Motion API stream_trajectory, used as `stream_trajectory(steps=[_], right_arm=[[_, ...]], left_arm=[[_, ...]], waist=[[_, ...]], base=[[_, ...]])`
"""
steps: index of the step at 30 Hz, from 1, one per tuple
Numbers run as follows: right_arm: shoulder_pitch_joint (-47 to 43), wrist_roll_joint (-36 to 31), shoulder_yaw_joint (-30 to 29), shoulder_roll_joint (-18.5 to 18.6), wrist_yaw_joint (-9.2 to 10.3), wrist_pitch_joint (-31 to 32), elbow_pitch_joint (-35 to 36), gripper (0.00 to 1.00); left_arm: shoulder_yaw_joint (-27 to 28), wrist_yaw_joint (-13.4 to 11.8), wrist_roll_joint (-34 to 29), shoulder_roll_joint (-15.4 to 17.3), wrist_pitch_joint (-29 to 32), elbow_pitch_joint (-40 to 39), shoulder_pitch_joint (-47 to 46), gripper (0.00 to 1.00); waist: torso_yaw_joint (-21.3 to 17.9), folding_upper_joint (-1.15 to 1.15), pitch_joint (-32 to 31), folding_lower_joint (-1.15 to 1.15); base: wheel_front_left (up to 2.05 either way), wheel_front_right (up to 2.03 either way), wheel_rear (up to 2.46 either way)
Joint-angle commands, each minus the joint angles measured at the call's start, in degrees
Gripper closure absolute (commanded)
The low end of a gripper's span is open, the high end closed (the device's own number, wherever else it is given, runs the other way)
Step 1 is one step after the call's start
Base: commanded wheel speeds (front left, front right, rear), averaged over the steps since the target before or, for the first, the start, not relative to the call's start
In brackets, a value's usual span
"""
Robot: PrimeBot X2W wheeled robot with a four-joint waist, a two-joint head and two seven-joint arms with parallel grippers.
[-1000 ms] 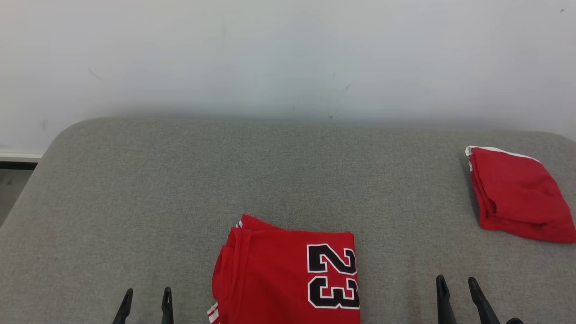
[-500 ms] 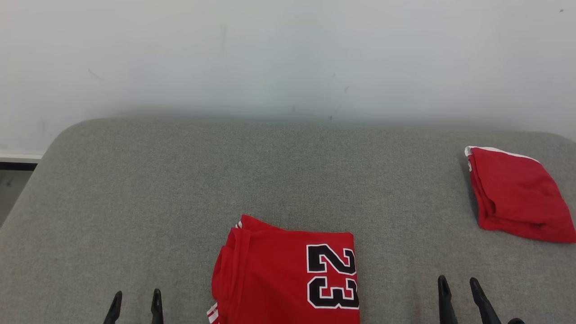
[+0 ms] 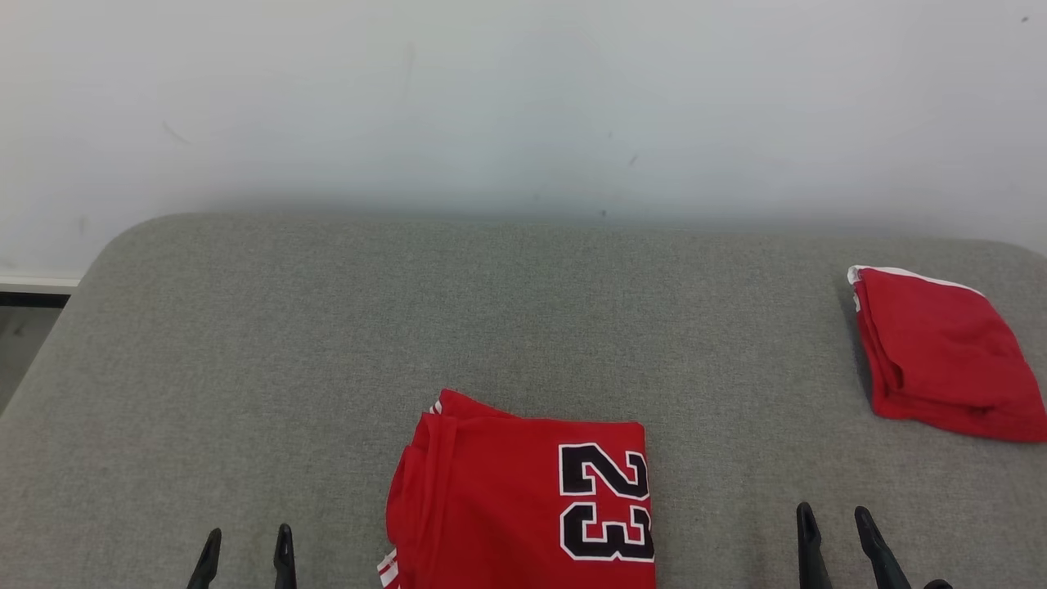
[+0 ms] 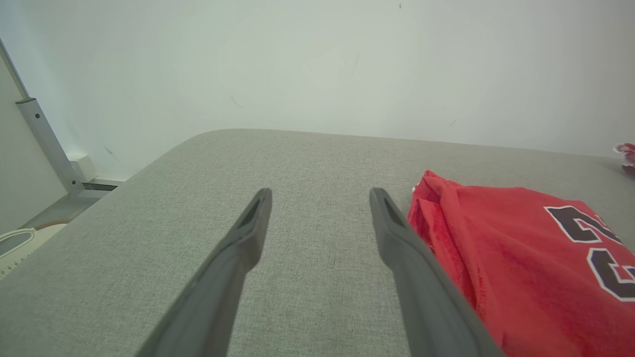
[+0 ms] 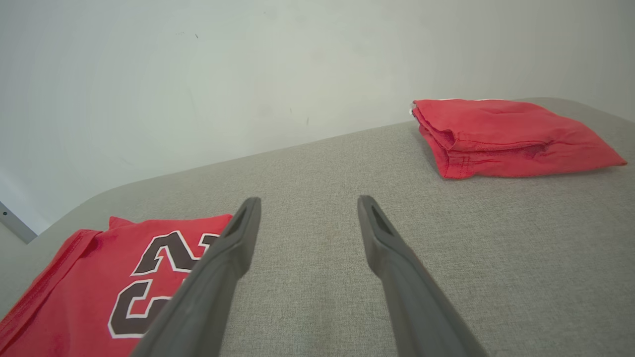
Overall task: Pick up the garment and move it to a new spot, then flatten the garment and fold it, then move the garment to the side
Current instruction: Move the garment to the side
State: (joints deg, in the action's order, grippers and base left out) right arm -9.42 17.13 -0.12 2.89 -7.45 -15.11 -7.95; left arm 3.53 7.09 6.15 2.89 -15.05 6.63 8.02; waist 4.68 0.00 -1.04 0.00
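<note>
The folded red garment (image 3: 523,499) with a black 23 lies at the near middle of the grey fabric tabletop (image 3: 327,327), its near part cut off from the head view. The left tool (image 3: 247,536) is released just left of it, fingers spread, holding nothing. The right tool (image 3: 833,514), also released, stands to its right. A second red garment (image 3: 941,356), folded, perhaps shorts, lies far right, well apart.
</note>
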Motion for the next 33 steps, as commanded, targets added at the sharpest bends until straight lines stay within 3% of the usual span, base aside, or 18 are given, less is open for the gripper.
stream_trajectory(steps=[1, 10, 18, 33], right_arm=[[-0.44, -0.01, -0.02, 0.0, -0.03, -0.01, 0.07, 0.0], [-0.65, 0.09, 0.47, -0.01, -0.03, -0.01, 0.2, 0.0], [3.39, 0.51, 4.38, -0.01, -0.03, -0.02, -2.62, 0.0], [20.73, 3.57, 12.67, 0.04, -0.03, 0.01, -30.82, 0.0]], left_arm=[[0.06, 0.21, 0.15, -0.01, -0.16, -0.28, 0.31, 0.0], [0.25, 0.27, -0.07, -0.01, -0.16, -0.25, 0.2, 0.0], [-0.85, 0.33, -0.24, -0.02, -0.16, 0.35, -0.73, 0.0], [-4.29, 0.34, -0.85, -0.02, -0.17, 1.77, -2.59, 0.0]], waist=[[-0.04, 0.0, 0.04, 0.0], [0.26, 0.0, 0.05, 0.0], [2.27, 0.0, 0.43, 0.0], [7.77, 0.0, 0.72, 0.0]], base=[[0.0, 0.0, 0.0], [0.0, 0.0, 0.0], [0.0, 0.0, 0.0], [0.0, 0.0, 0.0]])
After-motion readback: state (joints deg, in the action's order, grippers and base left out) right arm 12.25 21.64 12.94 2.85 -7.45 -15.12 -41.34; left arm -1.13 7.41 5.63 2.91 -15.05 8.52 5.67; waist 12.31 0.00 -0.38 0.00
